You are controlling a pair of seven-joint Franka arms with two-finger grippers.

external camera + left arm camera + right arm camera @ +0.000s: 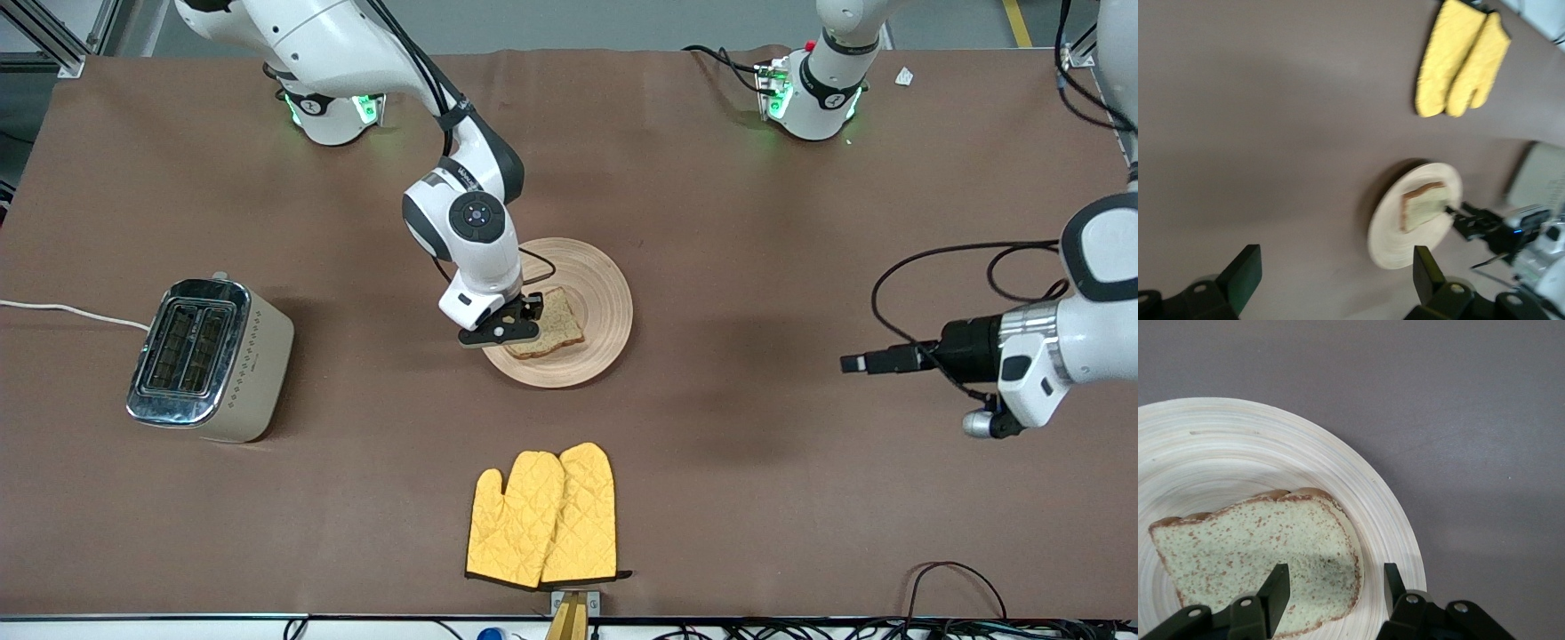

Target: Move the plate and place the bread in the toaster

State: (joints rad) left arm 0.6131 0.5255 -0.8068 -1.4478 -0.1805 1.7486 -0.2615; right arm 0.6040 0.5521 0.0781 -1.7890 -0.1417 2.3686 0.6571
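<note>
The round wooden plate lies mid-table with the speckled bread slice flat on it. My right gripper is open, low over the plate's edge toward the toaster. In the right wrist view, the right gripper has its fingers straddling one corner of the bread on the plate. The cream toaster stands toward the right arm's end, slots up and empty. My left gripper is open and empty, held tilted above bare table toward the left arm's end. In the left wrist view, the left gripper faces the plate and bread.
A pair of yellow oven mitts lies near the table's front edge, nearer the camera than the plate. The toaster's white cord runs off the table's end. Loose black cables hang by the left arm.
</note>
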